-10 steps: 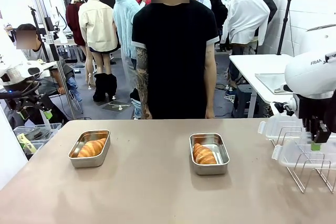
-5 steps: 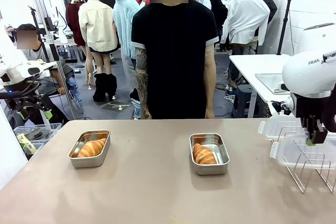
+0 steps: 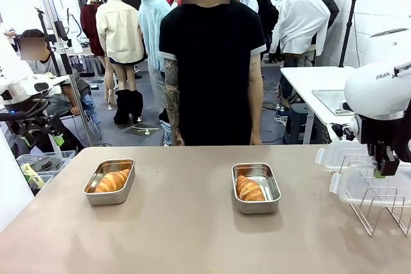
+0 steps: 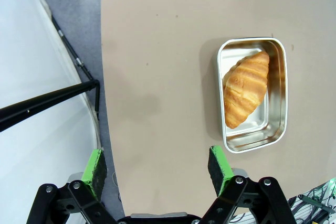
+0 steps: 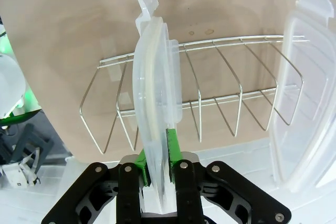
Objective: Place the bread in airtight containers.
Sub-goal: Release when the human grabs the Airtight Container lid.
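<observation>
Right hand has clamped a lid still standing in the wire rack; left hand spread. Counter holds two croissant tins, person behind.

wall: white brick, right | floor: grey | side table: white, far right | tabletop: plain beige

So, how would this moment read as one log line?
right tool: shut on lid at wire rack | left tool: open | croissants: in tins, uncovered
</observation>
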You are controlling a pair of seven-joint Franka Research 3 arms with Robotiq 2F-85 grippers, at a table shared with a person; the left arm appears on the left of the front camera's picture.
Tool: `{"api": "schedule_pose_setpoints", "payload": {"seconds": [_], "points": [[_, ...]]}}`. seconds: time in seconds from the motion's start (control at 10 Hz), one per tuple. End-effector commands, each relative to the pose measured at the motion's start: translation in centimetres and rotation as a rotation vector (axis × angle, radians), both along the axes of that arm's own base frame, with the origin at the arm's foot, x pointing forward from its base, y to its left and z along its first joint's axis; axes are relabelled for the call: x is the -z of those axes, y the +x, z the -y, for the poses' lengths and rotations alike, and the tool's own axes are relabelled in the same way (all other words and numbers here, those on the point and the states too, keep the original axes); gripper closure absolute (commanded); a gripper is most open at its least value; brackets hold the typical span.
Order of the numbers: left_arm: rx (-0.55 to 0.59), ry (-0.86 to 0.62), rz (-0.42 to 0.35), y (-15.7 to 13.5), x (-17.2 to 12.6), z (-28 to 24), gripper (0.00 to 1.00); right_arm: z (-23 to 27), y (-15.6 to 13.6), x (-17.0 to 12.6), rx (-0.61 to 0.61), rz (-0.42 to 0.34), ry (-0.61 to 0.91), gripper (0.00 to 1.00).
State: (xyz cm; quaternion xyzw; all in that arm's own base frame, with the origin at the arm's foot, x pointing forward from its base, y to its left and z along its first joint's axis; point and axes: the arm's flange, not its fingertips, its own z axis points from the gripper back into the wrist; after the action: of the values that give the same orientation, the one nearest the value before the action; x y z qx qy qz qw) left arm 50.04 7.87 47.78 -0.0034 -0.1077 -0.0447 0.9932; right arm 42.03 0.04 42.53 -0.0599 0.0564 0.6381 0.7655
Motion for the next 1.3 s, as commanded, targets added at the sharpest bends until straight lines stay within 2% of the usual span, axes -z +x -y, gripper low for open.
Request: {"api": "schedule_pose_setpoints", "payload": {"seconds": [0.0, 0.3, 0.4, 0.6, 0.9, 1.0, 1.2], "points": [[-0.021, 0.023, 0.010, -0.1, 0.0, 0.0, 0.00, 0.0, 0.0, 0.0, -0.009, -0.002, 0.001, 1.00], [-0.021, 0.023, 0.010, -0.1, 0.0, 0.0, 0.00, 0.0, 0.0, 0.0, -0.001, 0.000, 0.000, 1.00], [-0.021, 0.023, 0.010, -0.1, 0.0, 0.0, 0.00, -1.1, -2.0, -2.1, -0.022, 0.056, -0.023, 1.00], [-0.021, 0.023, 0.010, -0.1, 0.0, 0.0, 0.00, -3.2, -3.7, -5.8, -0.095, 0.157, -0.051, 1.00], [-0.021, 0.023, 0.010, -0.1, 0.0, 0.0, 0.00, -7.5, -5.1, -10.3, -0.201, 0.233, -0.142, 1.00], [-0.021, 0.023, 0.010, -0.1, 0.0, 0.0, 0.00, -9.2, -5.2, -11.7, -0.251, 0.298, -0.210, 1.00], [-0.021, 0.023, 0.010, -0.1, 0.0, 0.0, 0.00, -11.5, -2.8, -13.7, -0.482, 0.483, -0.259, 1.00]]}}
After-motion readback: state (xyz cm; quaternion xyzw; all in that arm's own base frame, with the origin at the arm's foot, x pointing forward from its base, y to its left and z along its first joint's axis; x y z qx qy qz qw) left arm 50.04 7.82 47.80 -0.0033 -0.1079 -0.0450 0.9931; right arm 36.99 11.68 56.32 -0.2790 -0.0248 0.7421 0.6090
